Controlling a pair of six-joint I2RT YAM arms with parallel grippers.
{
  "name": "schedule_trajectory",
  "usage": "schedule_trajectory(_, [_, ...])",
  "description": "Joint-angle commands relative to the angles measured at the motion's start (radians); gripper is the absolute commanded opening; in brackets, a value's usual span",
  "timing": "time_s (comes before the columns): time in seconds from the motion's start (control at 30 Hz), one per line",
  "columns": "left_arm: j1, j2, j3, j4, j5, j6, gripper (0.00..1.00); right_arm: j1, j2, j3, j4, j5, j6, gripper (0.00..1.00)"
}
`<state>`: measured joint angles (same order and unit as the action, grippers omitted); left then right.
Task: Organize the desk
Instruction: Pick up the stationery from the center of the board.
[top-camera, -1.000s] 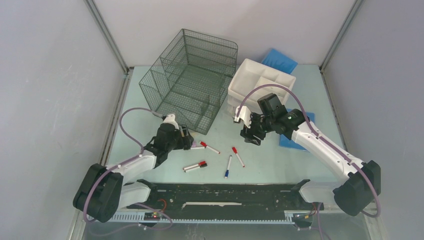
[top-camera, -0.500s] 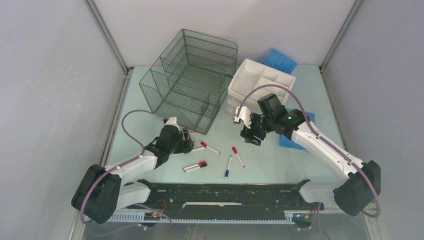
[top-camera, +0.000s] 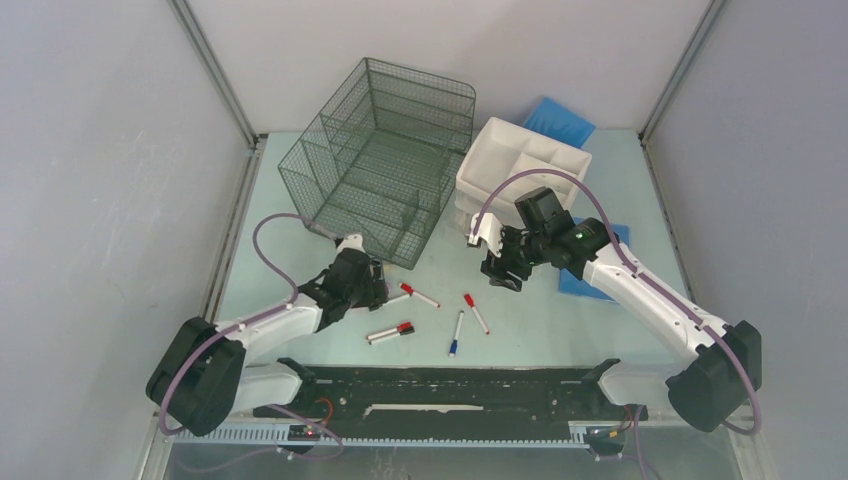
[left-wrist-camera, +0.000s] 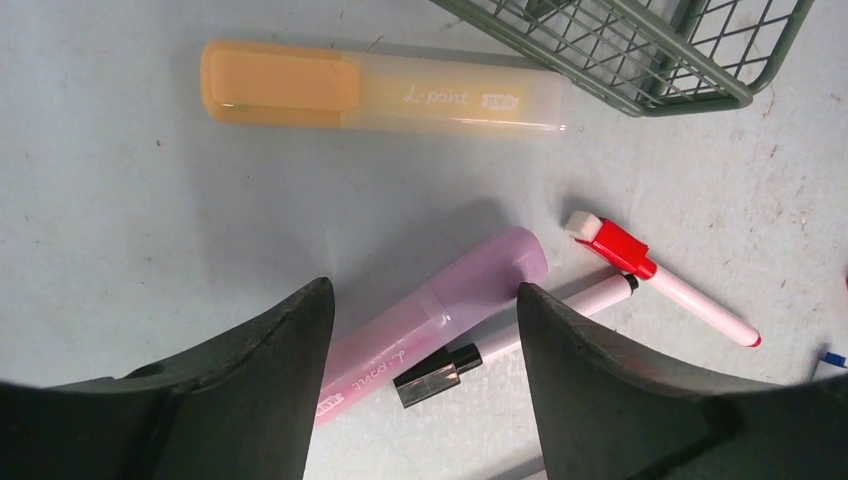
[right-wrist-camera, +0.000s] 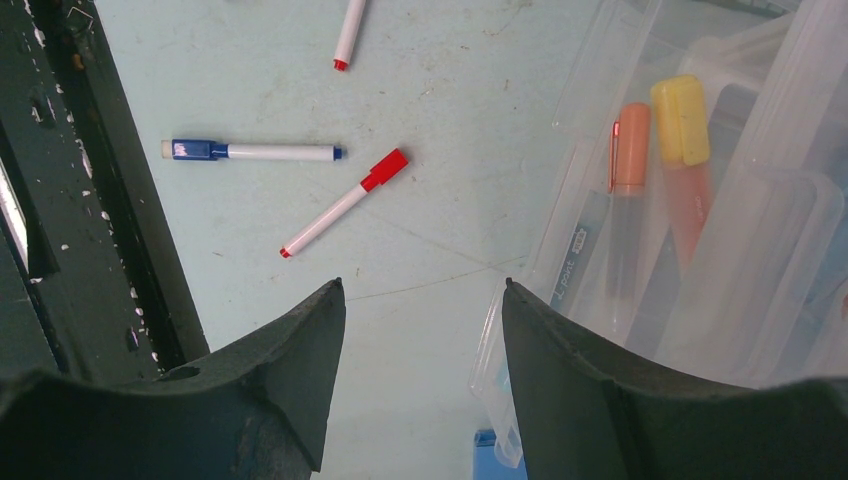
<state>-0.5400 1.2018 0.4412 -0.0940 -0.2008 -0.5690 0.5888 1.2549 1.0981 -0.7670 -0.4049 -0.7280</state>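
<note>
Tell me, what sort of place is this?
Likely a robot test cell staged as an office workspace: grey walls around the desk, loose markers, a wire-mesh organizer and a white drawer unit.

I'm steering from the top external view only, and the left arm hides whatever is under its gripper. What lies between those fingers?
Observer: A purple highlighter lies flat on the desk between the left gripper's open jaws, not gripped.
Operator: Anything crowding it?
Observer: A black-capped white marker lies close alongside it. An orange highlighter lies apart, beyond it.
Operator: And the white drawer unit, is it empty?
Observer: No. The right wrist view shows a yellow-capped highlighter and an orange pen inside the drawer unit.
</note>
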Motion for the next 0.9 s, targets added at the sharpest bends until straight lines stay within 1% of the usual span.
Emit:
schedule_trajectory(0.0, [-0.017, 0.018, 0.020, -0.096, -0.042, -0.012, 0.75, 0.006, 0.000, -0.002, 0.002, -0.007, -0.010, 0.67])
schedule_trajectory(0.23, [-0.020, -0.042, 0.020, -0.110, -0.023, 0.008, 0.79, 0.006, -0.001, -0.003, 0.000, -0.008, -0.010, 0.67])
schedule_trajectory(0.37, [-0.020, -0.007, 0.045, -0.148, -0.028, 0.019, 0.77, 0.006, -0.003, -0.003, 0.000, -0.009, -0.011, 0.67])
schedule_trajectory(0.5, [-0.020, 0.037, 0.056, -0.151, -0.038, 0.023, 0.76, 0.005, -0.005, -0.003, 0.000, -0.010, -0.011, 0.67])
schedule_trajectory(0.53, [-0.020, 0.042, 0.058, -0.151, -0.042, 0.024, 0.75, 0.005, -0.004, -0.002, 0.000, -0.011, -0.011, 0.67])
schedule_trajectory(0.6, [-0.020, 0.052, 0.064, -0.153, -0.057, 0.026, 0.68, 0.006, -0.005, -0.002, -0.001, -0.010, -0.011, 0.67])
schedule_trajectory(0.63, [-0.020, 0.058, 0.070, -0.153, -0.060, 0.028, 0.67, 0.005, -0.005, -0.003, 0.000, -0.011, -0.012, 0.67])
schedule_trajectory(0.73, [-0.020, 0.081, 0.084, -0.149, -0.060, 0.035, 0.66, 0.006, -0.003, -0.002, -0.002, -0.011, -0.011, 0.67])
schedule_trajectory(0.8, [-0.021, 0.099, 0.094, -0.144, -0.059, 0.042, 0.63, 0.006, -0.005, -0.001, 0.000, -0.012, -0.014, 0.67])
schedule_trajectory(0.87, [-0.021, 0.119, 0.103, -0.141, -0.063, 0.044, 0.62, 0.005, -0.005, -0.002, -0.001, -0.011, -0.013, 0.67])
